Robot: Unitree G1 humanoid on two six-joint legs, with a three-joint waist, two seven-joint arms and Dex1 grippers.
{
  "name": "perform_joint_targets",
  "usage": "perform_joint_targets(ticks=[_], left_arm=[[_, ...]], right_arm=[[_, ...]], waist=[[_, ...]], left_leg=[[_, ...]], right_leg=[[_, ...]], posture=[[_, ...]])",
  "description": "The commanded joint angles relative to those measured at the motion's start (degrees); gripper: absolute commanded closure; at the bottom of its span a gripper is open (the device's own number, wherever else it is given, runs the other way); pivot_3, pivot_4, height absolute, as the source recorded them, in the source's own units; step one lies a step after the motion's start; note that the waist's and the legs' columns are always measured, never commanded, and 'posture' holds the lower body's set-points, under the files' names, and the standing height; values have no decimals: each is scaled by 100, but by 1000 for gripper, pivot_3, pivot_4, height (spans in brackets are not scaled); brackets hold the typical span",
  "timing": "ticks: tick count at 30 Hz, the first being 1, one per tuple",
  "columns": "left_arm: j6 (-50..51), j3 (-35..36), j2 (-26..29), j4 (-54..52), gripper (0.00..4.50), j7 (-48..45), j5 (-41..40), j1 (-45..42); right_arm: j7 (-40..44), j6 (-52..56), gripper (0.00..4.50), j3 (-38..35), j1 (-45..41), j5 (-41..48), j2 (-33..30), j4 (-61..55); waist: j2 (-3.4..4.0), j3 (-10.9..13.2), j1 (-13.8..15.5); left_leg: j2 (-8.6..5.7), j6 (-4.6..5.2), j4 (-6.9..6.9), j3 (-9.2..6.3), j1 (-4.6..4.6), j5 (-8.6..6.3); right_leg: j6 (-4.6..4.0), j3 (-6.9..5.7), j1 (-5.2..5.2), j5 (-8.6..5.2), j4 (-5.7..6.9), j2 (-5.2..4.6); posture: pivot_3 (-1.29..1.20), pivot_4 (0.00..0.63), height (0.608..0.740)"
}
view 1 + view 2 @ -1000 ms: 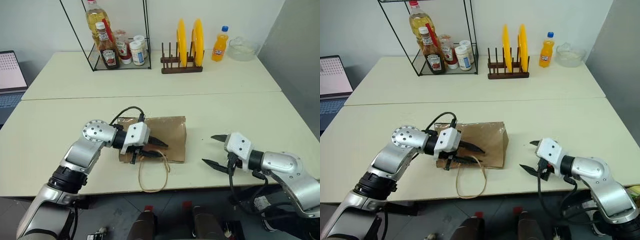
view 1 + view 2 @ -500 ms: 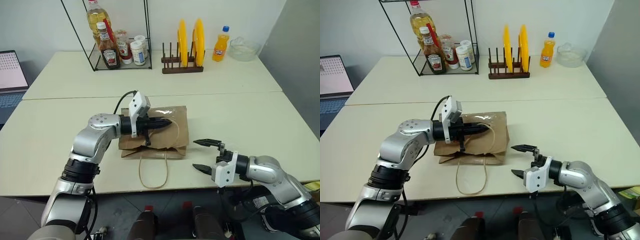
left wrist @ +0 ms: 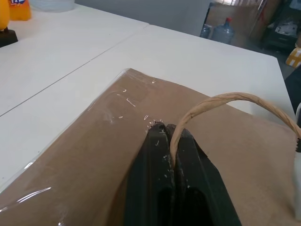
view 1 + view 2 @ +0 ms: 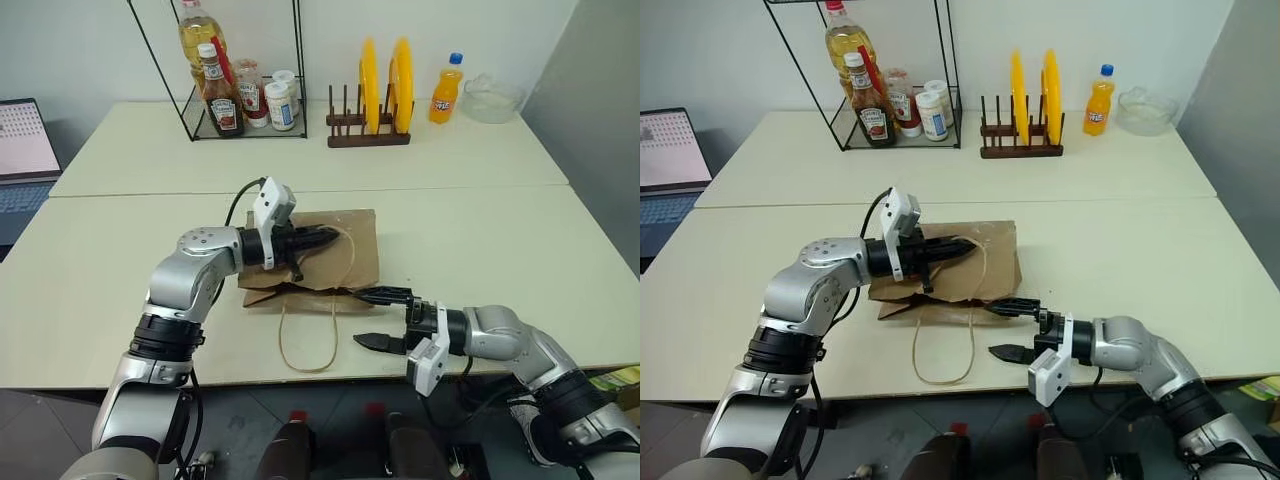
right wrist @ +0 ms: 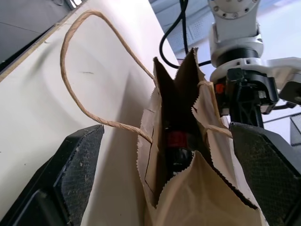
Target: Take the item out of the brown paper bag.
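Now the left gripper (image 3: 169, 134) is pressed together on one cord handle (image 3: 221, 101) above the brown paper bag (image 4: 330, 255) at mid-table. Spread wide, the right gripper (image 4: 378, 318) faces the bag's near mouth, where the item (image 5: 178, 151) lies inside.

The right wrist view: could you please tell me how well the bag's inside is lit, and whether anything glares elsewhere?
Right wrist view: the bag mouth is shadowed, yet the item shows its red end; left wrist view: glossy streaks glint on the bag's paper.
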Motion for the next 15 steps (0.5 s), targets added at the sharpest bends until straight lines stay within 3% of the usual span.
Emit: perform_joint_targets(ticks=[1, 10, 15], left_arm=[[-4, 177, -3, -85, 4491, 58, -78, -143], [68, 161, 46, -140, 4491, 44, -98, -122], [-144, -169, 267, -465, 4491, -226, 125, 257]], right_arm=[[20, -41, 0, 67, -81, -4, 43, -98], [-894, 71, 0, 397, -408, -2486, 125, 408], [-1281, 333, 0, 801, -718, -3209, 314, 757]], waist=[[0, 0, 6], [-4, -5, 22], [-23, -47, -51]], left_leg=[[0, 0, 0, 0, 0, 0], [0, -1, -1, 2, 4, 1], [8, -15, -12, 1, 30, 8]], right_leg=[[0, 0, 0, 0, 0, 0], [0, 2, -2, 0, 3, 2], [-3, 9, 12, 1, 7, 16]], posture=[[0, 150, 740], [0, 150, 740], [0, 150, 740]])
